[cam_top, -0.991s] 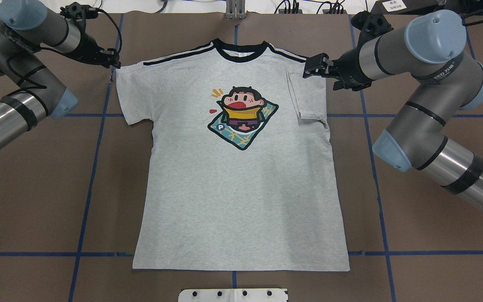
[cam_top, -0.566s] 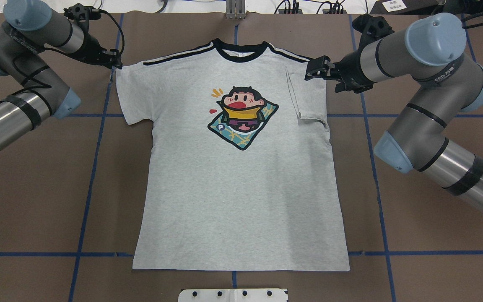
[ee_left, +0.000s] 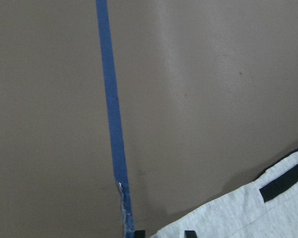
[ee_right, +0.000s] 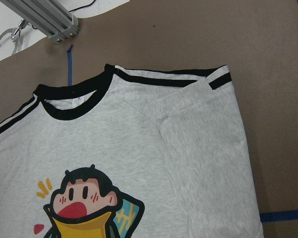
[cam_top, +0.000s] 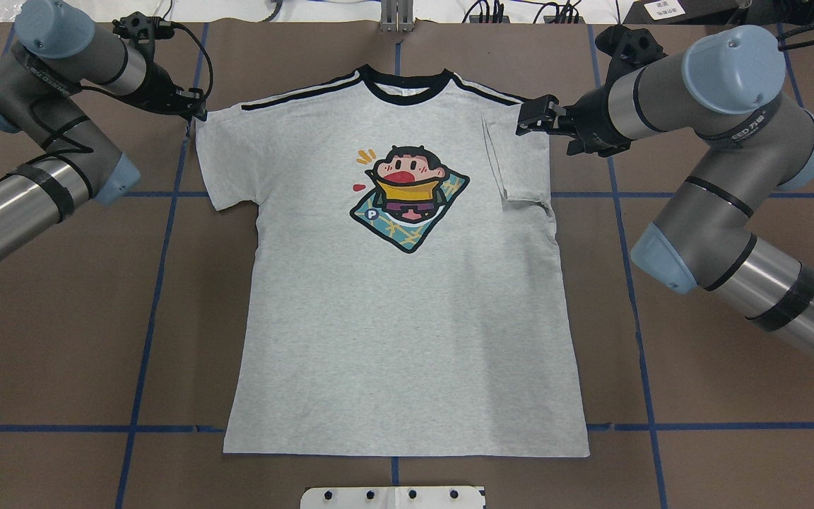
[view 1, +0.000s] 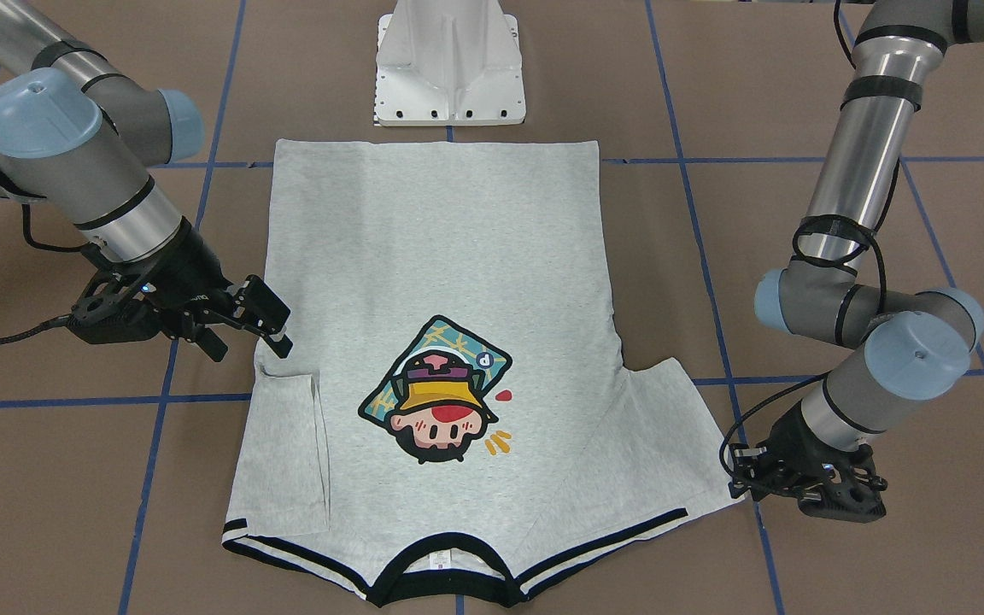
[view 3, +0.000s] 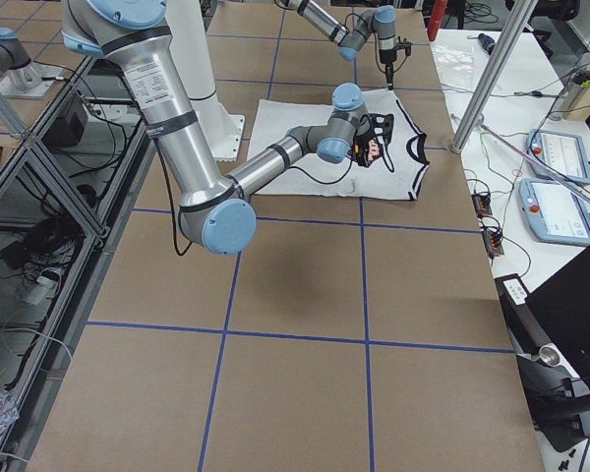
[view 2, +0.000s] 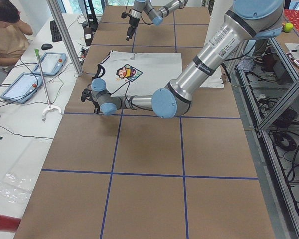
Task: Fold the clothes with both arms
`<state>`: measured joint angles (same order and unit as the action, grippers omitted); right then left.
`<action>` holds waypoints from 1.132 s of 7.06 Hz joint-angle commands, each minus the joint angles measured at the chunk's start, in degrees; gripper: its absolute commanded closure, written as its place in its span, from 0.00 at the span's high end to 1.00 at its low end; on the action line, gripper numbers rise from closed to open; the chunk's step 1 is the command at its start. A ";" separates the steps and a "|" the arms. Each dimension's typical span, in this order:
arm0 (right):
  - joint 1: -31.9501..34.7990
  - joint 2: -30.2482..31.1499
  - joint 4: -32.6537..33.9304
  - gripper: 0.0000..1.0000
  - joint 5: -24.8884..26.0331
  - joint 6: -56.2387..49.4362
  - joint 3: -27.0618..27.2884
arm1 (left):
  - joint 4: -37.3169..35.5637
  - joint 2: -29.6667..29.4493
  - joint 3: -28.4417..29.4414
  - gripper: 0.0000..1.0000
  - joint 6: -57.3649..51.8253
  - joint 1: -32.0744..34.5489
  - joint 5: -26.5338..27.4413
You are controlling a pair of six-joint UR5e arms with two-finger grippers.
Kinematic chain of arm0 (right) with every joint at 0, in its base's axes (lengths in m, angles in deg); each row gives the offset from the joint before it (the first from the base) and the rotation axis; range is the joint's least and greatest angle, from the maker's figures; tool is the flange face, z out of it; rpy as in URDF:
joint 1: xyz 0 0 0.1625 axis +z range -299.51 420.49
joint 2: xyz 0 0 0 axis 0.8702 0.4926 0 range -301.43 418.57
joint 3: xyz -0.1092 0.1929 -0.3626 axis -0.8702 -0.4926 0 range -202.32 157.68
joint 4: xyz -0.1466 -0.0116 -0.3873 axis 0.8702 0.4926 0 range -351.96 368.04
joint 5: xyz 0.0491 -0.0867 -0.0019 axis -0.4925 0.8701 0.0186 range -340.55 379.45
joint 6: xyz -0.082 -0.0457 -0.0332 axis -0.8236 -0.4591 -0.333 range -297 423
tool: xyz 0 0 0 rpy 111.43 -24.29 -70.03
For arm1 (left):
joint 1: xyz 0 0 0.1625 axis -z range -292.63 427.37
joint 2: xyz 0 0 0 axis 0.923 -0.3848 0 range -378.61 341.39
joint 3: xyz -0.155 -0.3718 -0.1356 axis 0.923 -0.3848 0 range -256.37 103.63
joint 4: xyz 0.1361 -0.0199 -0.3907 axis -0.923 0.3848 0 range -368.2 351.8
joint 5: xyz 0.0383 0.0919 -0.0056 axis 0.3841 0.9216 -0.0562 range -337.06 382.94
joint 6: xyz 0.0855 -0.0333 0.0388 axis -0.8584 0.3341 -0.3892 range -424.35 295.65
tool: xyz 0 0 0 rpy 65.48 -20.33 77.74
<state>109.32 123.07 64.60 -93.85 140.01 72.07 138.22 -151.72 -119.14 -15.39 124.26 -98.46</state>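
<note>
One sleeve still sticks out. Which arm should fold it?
Left. The left gripper sits at the flat sleeve's shoulder corner; the right gripper is across the shirt, beside the folded sleeve.

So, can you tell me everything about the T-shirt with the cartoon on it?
It is a light grey T-shirt, soft-looking cloth, lying flat and face up on the brown table. It has a black collar, black-and-white shoulder stripes and a cartoon head with a yellow wrap below its chin. One sleeve is spread out; the other sleeve is folded in over the chest. The left pincer sits at the spread sleeve's corner.
</note>
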 commanded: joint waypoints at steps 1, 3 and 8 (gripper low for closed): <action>-0.05 0.01 -0.04 1.00 0.28 0.08 0.00 | 0.01 -0.04 0.23 0.25 0.00 -0.38 0.11; -0.23 -0.08 0.05 1.00 0.28 0.17 0.09 | 0.01 -0.21 0.05 0.00 0.00 -0.55 -0.06; -1.37 -0.17 -0.04 1.00 1.42 0.52 0.26 | -6.72 -1.61 -15.21 0.00 16.39 -2.38 -0.16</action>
<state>108.13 122.93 64.57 -92.47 140.50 72.29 134.88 -152.56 -130.43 -3.93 123.23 -98.86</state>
